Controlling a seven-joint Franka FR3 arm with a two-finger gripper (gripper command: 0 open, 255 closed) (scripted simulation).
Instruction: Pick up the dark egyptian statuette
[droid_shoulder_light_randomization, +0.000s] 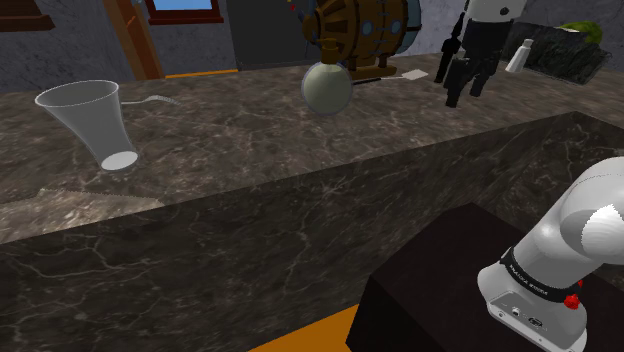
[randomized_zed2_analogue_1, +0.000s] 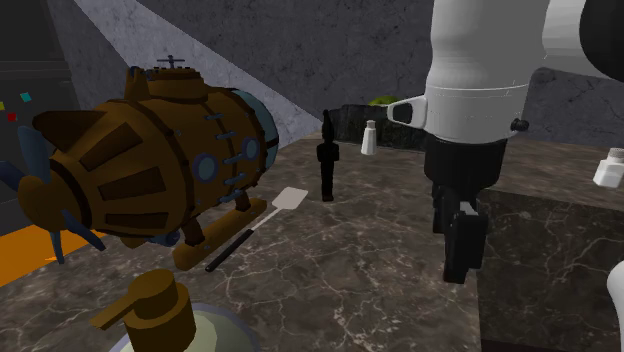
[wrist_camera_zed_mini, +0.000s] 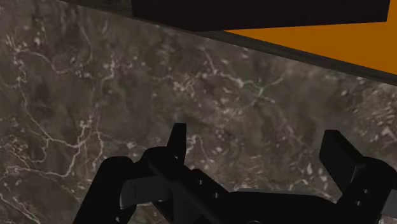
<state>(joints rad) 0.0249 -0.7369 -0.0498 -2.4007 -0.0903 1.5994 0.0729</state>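
Statuette (randomized_zed2_analogue_1: 327, 158) stands upright on the marble counter (randomized_zed2_analogue_1: 380, 270), just past the submarine model's (randomized_zed2_analogue_1: 150, 160) nose and apart from the gripper (randomized_zed2_analogue_1: 456, 250). The gripper hangs over the counter pointing down, fingers spread with nothing between them. Bare marble separates statuette and gripper. In the wrist view the counter edge runs beyond the fingers.

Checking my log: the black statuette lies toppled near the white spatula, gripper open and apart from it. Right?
Not toppled: in the second exterior view the black statuette stands upright near the white spatula, gripper open and apart from it.
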